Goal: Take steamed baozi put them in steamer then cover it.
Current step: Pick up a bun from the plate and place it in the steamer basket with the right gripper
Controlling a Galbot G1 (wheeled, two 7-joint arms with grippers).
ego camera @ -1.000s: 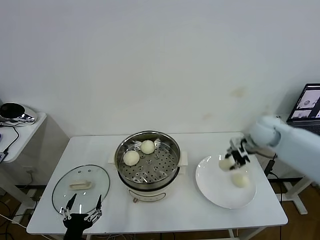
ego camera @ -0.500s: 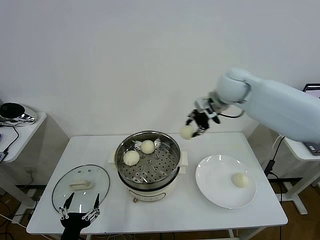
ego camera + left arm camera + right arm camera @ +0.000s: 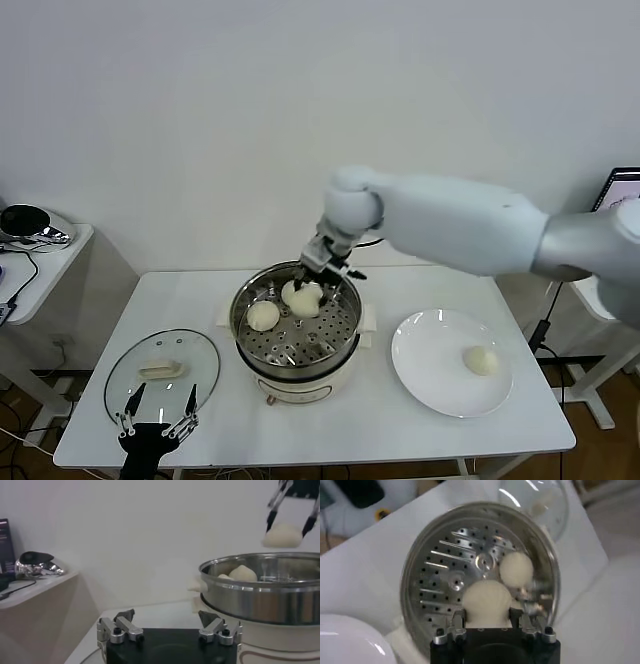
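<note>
My right gripper (image 3: 306,293) is shut on a cream-white baozi (image 3: 299,301) and holds it just above the perforated tray of the steel steamer (image 3: 300,384). The wrist view shows the held baozi (image 3: 487,602) between the fingers (image 3: 456,625). One baozi (image 3: 262,316) lies on the tray at the left; a second tray baozi (image 3: 516,569) shows beside the held one. One baozi (image 3: 481,361) lies on the white plate (image 3: 430,365). The glass cover (image 3: 162,368) lies flat on the table, left of the steamer. My left gripper (image 3: 156,422) is open and empty at the table's front edge.
The left wrist view shows the steamer (image 3: 265,596) to one side with the held baozi (image 3: 282,535) above its rim. A small side table (image 3: 35,250) with a black and silver item stands at the far left. A laptop (image 3: 620,205) is at the far right.
My right arm has carried a baozi from the plate leftward and down to just above the steamer tray. One baozi stays on the plate. The left arm has not moved.
</note>
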